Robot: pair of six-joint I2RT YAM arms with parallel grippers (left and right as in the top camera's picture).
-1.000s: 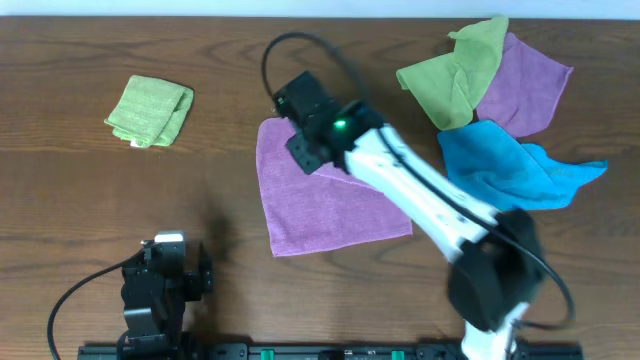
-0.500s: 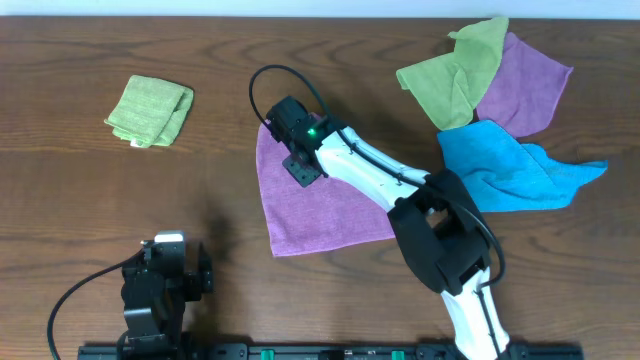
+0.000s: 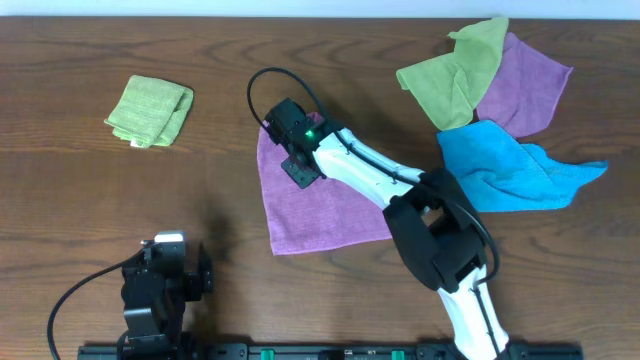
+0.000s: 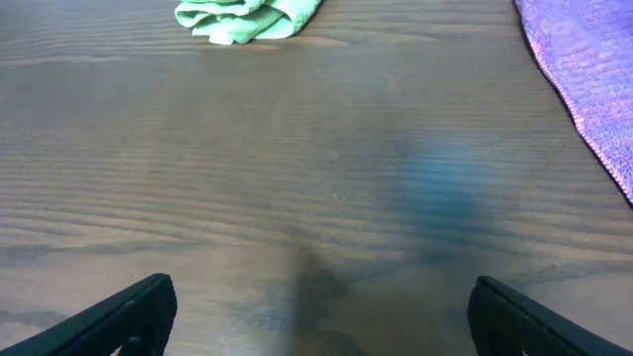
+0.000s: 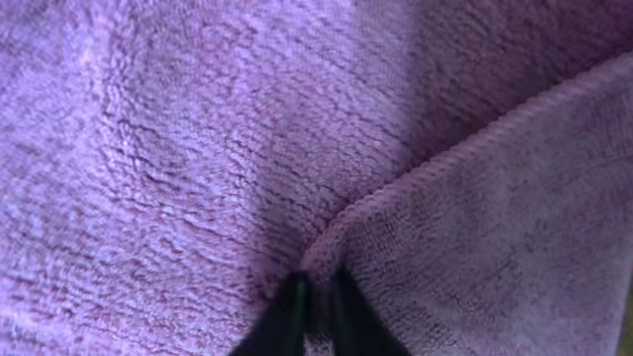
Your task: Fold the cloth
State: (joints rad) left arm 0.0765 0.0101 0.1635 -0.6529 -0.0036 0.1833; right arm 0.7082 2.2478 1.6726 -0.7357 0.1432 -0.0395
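Observation:
A purple cloth (image 3: 320, 205) lies spread in the middle of the table. My right gripper (image 3: 300, 165) is down on its upper left part and is shut on a corner of the cloth. In the right wrist view the thin fingertips (image 5: 315, 295) pinch the tip of a folded-over flap of the purple cloth (image 5: 198, 148). My left gripper (image 3: 165, 275) rests near the front left edge, open and empty; its fingers (image 4: 316, 316) frame bare wood, and the purple cloth's edge (image 4: 584, 69) shows at the right.
A folded green cloth (image 3: 150, 108) lies at the far left, also in the left wrist view (image 4: 247, 15). At the far right lies a pile of a green cloth (image 3: 450, 75), a purple cloth (image 3: 525, 85) and a blue cloth (image 3: 510, 165).
My right arm has swung from an extended reach to a lower pose over the cloth. Its gripper has moved down onto the cloth's upper left corner. The left arm is still.

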